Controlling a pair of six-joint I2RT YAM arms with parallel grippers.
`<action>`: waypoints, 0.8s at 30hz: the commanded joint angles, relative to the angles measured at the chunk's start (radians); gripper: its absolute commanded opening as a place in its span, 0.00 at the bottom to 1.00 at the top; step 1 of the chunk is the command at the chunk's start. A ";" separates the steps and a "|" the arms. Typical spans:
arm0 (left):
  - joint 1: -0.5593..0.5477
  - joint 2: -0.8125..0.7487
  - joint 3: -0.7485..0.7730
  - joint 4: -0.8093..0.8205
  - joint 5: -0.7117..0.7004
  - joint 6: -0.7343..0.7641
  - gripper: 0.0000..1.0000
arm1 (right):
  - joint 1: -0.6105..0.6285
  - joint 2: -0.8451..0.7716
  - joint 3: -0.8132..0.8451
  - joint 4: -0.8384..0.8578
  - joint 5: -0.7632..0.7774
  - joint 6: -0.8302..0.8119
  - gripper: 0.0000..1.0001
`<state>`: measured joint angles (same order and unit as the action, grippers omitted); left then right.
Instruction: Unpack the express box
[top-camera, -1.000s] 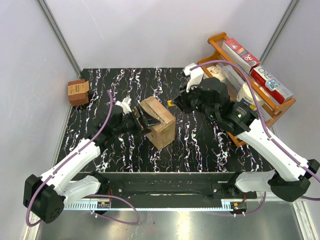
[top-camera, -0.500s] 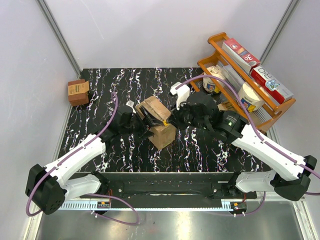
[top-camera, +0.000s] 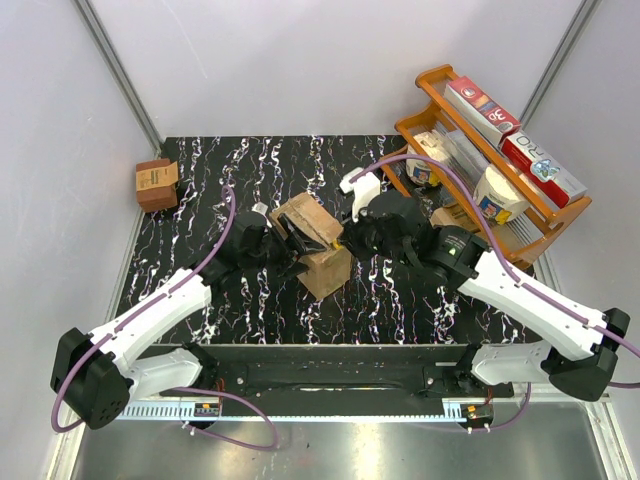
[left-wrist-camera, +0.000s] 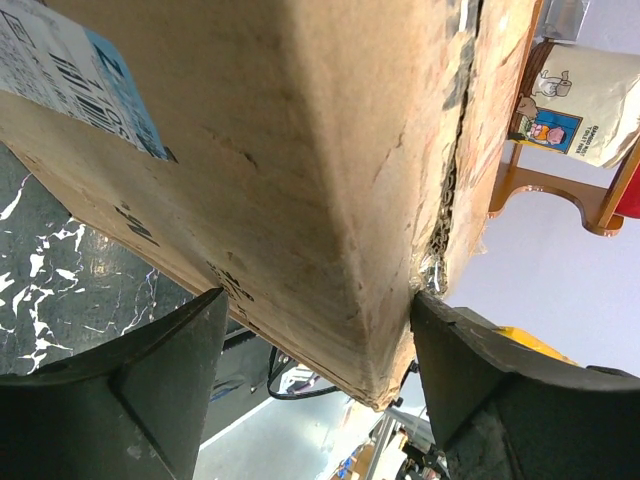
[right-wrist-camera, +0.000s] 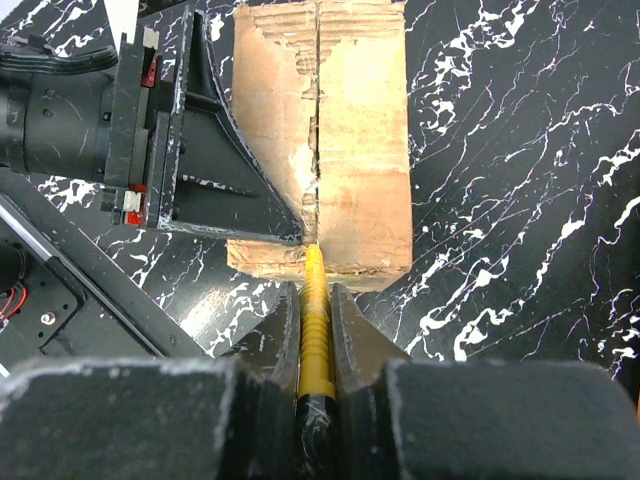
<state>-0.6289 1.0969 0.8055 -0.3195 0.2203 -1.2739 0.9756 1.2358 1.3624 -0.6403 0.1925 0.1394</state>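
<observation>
- The box (top-camera: 318, 243) sits near the middle of the black marbled bench (top-camera: 250, 160), tilted, with both hands over it so much of its top is hidden in the overhead view.
- The left hand (top-camera: 290, 246) reaches it from the left. In the left wrist view the fingers (left-wrist-camera: 150, 390) are spread wide on either side of a box edge with their tips right at the cardboard. I cannot tell whether they press on it.
- That same view is filled by the box (left-wrist-camera: 280, 150). Its white label (left-wrist-camera: 60, 70) is cut off at the upper left corner, and the print is too skewed to read.
- The right hand (right-wrist-camera: 312, 300) is pinched tight on a yellow ridged tool (right-wrist-camera: 313, 320). The tool's tip touches the torn centre seam on the box's near edge (right-wrist-camera: 345, 150), and its lower end is hidden between the fingers.
- A left-hand finger (right-wrist-camera: 225, 190) lies against the box's left side in the right wrist view.
- An orange rack (top-camera: 415, 125) stands at the upper right, its goods partly covered by the right arm.
- A small brown box (top-camera: 157, 183) sits at the bench's far left edge.
</observation>
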 joint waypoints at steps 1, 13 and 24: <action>-0.006 -0.009 0.021 -0.021 -0.030 0.001 0.76 | 0.011 0.005 -0.009 0.080 0.035 0.012 0.00; -0.009 -0.012 0.014 -0.012 -0.022 0.005 0.75 | 0.017 0.002 0.001 0.162 0.032 0.008 0.00; -0.011 -0.028 0.003 -0.010 -0.035 -0.002 0.74 | 0.017 0.027 -0.016 0.146 0.058 0.017 0.00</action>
<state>-0.6315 1.0924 0.8055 -0.3187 0.2005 -1.2758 0.9817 1.2560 1.3464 -0.5385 0.2211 0.1463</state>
